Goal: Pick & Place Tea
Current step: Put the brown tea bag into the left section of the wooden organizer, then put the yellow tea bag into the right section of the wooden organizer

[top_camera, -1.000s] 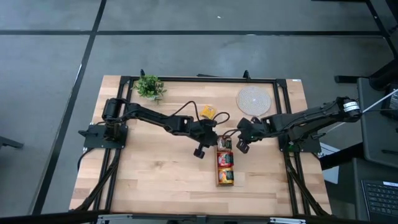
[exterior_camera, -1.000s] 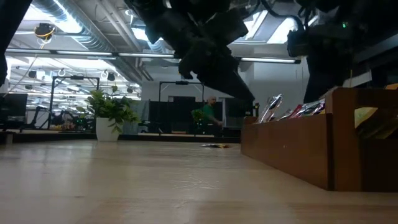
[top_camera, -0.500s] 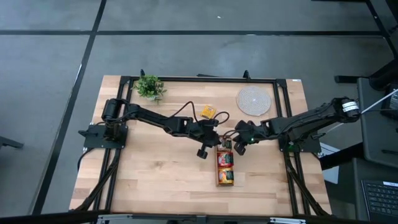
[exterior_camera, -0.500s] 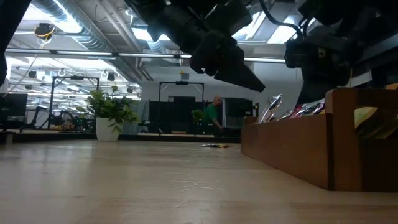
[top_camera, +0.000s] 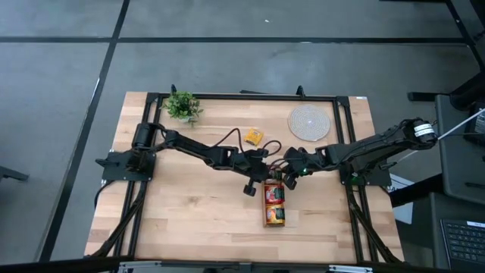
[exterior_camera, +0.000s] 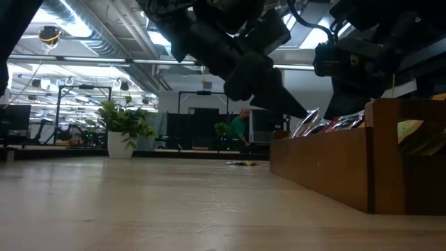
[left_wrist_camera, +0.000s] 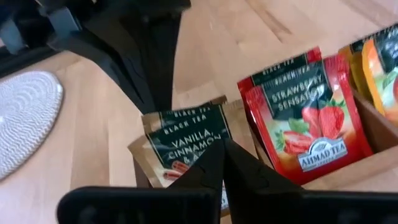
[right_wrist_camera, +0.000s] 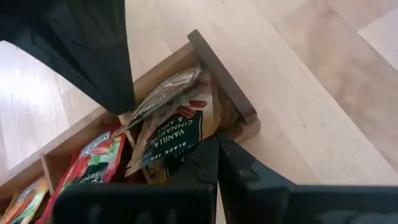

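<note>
A long wooden tray (top_camera: 264, 206) holds tea sachets standing on edge. Brown-and-green ones (left_wrist_camera: 186, 140) fill its far compartment, red ones (left_wrist_camera: 298, 118) come after them, and orange ones (left_wrist_camera: 379, 59) sit beyond those. One yellow sachet (top_camera: 253, 136) lies flat on the table, farther back. My left gripper (top_camera: 267, 171) is shut and slants down over the far compartment from the left. My right gripper (top_camera: 286, 177) is also shut and slants down at the same compartment from the right. My left gripper has its shut fingertips (right_wrist_camera: 121, 106) at the top edge of the sachets in the far compartment (right_wrist_camera: 163, 93), slanting down from the table's left. Whether they touch, I cannot tell. My right gripper has its shut fingertips (left_wrist_camera: 158, 102) at the top edge of the brown-and-green sachet (left_wrist_camera: 180, 118), slanting down from the right. Whether they touch, I cannot tell.
A round pale woven mat (top_camera: 309, 121) lies at the back right and a small potted plant (top_camera: 182, 106) at the back left. Bare wood lies in front of the tray's left side (exterior_camera: 174, 202). A person in green (exterior_camera: 240, 129) shows in the room behind.
Both grippers, still shut, have closed in on the tray's far compartment. My left gripper went down and toward the table's right. My right gripper sank and tipped further down, moving toward the left.
</note>
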